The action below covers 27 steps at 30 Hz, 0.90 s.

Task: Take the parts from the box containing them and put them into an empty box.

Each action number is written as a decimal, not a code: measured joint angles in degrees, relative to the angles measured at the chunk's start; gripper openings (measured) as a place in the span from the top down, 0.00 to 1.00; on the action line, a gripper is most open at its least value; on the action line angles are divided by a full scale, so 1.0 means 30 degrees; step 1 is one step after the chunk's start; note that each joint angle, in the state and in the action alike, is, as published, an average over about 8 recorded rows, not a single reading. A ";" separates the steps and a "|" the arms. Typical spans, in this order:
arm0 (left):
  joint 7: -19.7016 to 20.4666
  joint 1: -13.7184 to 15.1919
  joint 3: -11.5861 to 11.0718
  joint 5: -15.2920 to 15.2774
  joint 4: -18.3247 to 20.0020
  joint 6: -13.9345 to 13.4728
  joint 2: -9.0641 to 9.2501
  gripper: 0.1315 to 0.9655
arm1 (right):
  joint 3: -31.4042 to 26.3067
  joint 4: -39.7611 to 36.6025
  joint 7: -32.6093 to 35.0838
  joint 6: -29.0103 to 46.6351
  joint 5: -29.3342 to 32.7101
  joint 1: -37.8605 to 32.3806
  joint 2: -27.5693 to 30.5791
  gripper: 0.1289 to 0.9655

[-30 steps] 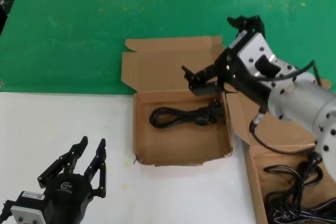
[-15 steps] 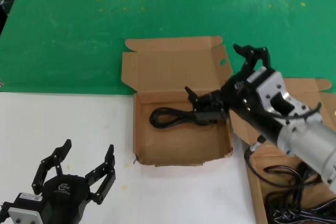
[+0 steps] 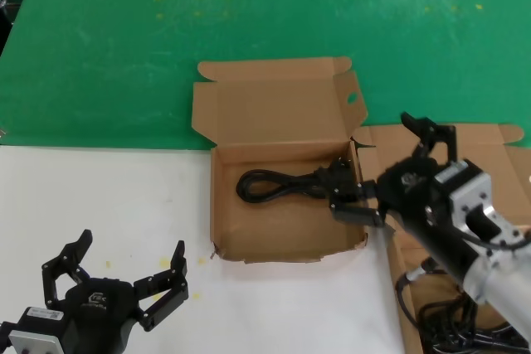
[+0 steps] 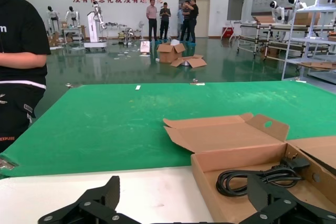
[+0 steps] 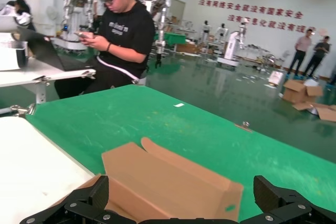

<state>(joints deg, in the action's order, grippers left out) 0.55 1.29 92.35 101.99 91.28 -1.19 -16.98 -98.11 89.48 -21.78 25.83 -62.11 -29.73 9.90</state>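
The squarish cardboard box [image 3: 217, 205], its lid flap pierced by an oval hole [image 3: 352, 97], sits mid-table with one black power cord [image 3: 282, 184] lying in it. My right gripper [image 3: 386, 167] hangs open and holds nothing, over that box's right wall. To the right is the wider box [image 3: 465, 140], with more cords [image 3: 452, 325] tangled under my right arm. My left gripper [image 3: 129, 254] stands wide open over the white table at the near left, holding nothing. The left wrist view shows the cord [image 4: 262, 174] past the left gripper [image 4: 184, 192]. The right wrist view shows the lid [image 5: 168, 182] beyond the right gripper [image 5: 181, 198].
A green mat [image 3: 249, 14] covers the far half of the table and a white surface [image 3: 99, 196] the near left. The two boxes stand side by side, almost touching. A person in black [image 5: 121, 35] sits beyond the table's left side.
My right gripper has swung down and to the right, from above the squarish box's back to its right wall, still open. My left gripper has opened wider and dropped lower in view.
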 joint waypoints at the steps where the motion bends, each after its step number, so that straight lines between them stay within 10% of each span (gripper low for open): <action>1: -0.0005 -0.0010 -0.0005 0.0009 0.0003 0.0009 -0.0002 0.20 | 0.0050 0.0017 0.0171 -0.0203 -0.0322 0.0234 0.0058 0.00; 27: -0.0116 -0.0270 -0.0140 0.0239 0.0083 0.0249 -0.0043 0.00 | 0.1346 0.0457 0.4554 -0.5400 -0.8577 0.6209 0.1523 0.00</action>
<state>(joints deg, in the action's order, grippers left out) 0.21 0.48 91.93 102.71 91.53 -0.45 -17.11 -94.07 90.86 -8.12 9.63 -87.84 -11.10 14.47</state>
